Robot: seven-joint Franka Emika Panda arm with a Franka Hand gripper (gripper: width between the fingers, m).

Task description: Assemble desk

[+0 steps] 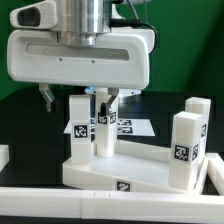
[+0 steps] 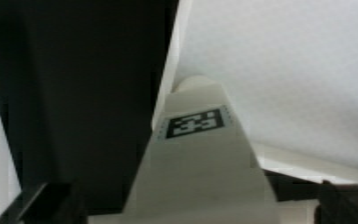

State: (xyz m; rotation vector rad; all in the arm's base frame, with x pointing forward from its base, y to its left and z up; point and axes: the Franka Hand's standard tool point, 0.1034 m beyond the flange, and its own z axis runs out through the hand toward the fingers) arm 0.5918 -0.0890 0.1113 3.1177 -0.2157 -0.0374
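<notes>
The desk's white tabletop panel (image 1: 110, 170) lies on the black table with several white tagged legs standing upright on it. One leg (image 1: 78, 122) rises at its left corner and a second leg (image 1: 103, 135) stands close beside it. Two more legs (image 1: 185, 138) stand toward the exterior view's right. My gripper (image 1: 77, 100) hangs open over the left leg, one dark finger (image 1: 45, 97) on either side of its top. In the wrist view that leg (image 2: 194, 160) runs up between my gripper's (image 2: 185, 208) fingers, with a gap on each side, and the tabletop (image 2: 300, 80) shows beyond it.
The marker board (image 1: 135, 127) lies flat behind the tabletop. A long white border rail (image 1: 60, 202) runs along the front edge. Another white piece (image 1: 4, 155) shows at the exterior view's left edge. The hand's broad white body hides the area above the legs.
</notes>
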